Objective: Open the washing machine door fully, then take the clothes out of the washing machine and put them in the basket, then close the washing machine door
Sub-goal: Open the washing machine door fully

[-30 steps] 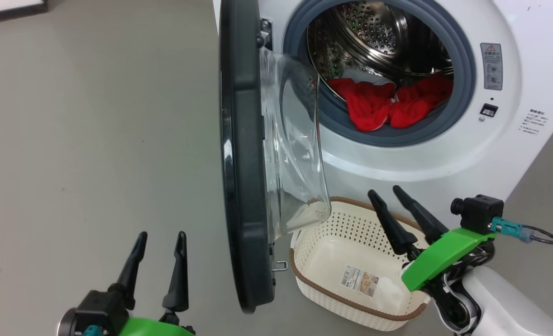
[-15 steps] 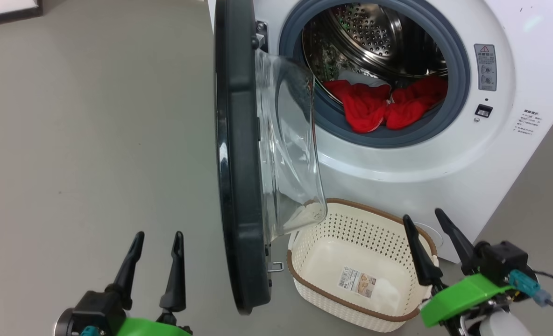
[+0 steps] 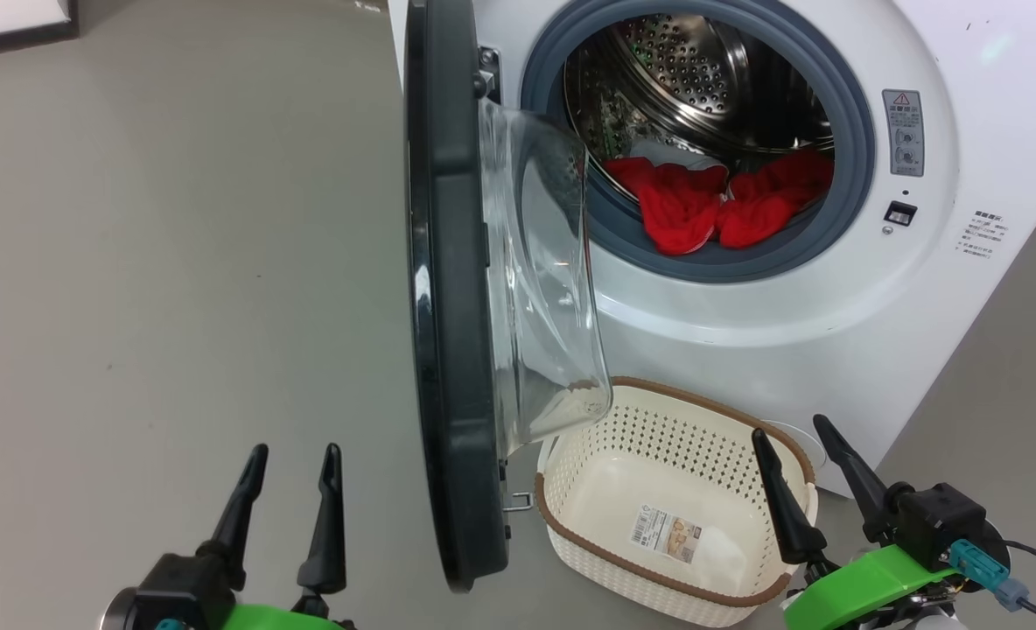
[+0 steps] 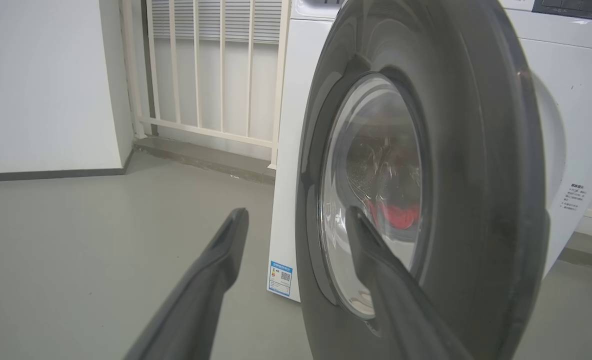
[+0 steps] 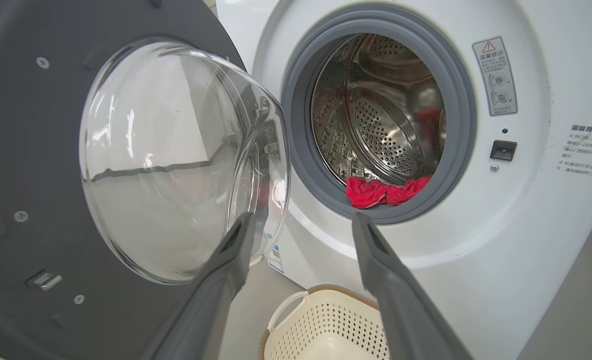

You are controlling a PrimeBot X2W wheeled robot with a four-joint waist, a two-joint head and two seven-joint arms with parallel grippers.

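Note:
The washing machine (image 3: 833, 289) stands ahead with its door (image 3: 448, 289) swung out edge-on toward me, glass bowl (image 3: 544, 280) bulging to the right. Red clothes (image 3: 710, 206) lie at the front of the steel drum, over the grey ring; they also show in the right wrist view (image 5: 383, 191). The basket (image 3: 623, 560) sits empty on the floor below the opening. My left gripper (image 3: 292, 455) is open, low at the left of the door, whose outer face (image 4: 476, 165) is close ahead. My right gripper (image 3: 789, 429) is open beside the basket's right rim, holding nothing.
Grey floor (image 3: 177, 262) spreads to the left of the door. A white wall and a cream railing (image 4: 211, 75) stand behind the machine in the left wrist view. The door's latch hook (image 3: 518, 501) juts out near the basket's left handle.
My right gripper has moved right from above the basket, to its right rim. The head camera shifted slightly. The left gripper, door and clothes stay put.

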